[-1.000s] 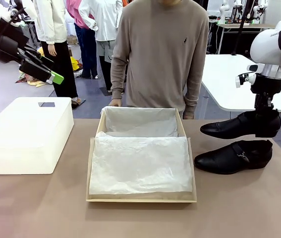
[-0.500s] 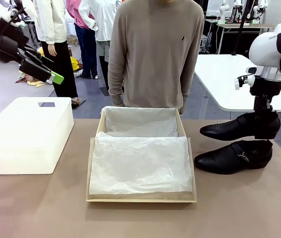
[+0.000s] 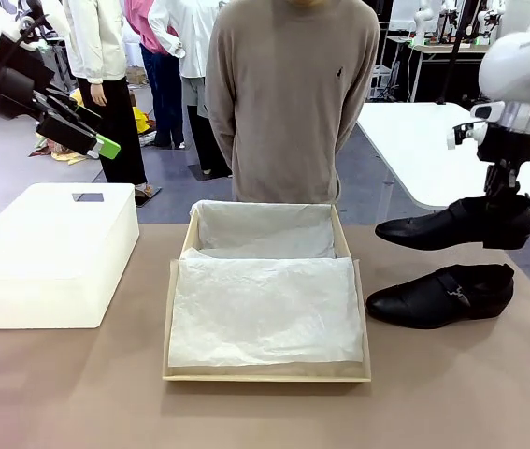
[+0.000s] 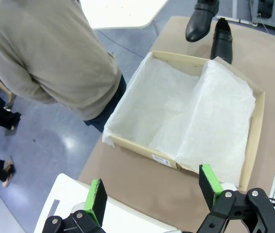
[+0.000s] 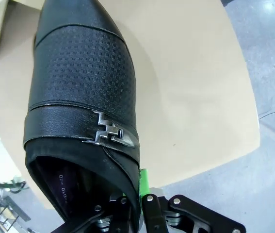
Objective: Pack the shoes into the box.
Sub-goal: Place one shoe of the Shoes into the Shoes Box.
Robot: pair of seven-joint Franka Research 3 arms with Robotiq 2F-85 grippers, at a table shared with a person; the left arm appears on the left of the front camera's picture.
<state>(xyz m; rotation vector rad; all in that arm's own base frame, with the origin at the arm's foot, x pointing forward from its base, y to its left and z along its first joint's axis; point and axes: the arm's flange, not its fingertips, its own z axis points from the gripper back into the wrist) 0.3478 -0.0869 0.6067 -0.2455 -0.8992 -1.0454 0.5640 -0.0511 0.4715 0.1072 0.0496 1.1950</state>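
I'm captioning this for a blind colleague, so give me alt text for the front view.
The right gripper, shut on the heel end of one black shoe, holds it in the air above the other shoe on the table, right of the open tissue-lined cardboard box. The left gripper hangs open above a white bin; a person stands behind the box.

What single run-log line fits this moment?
right tool: shut on raised shoe | left tool: open | other shoe: beside box | box: no shoes inside

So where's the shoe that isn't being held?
Front view, robot's right: the loose shoe lies on the table beside the cardboard box, below the lifted shoe.
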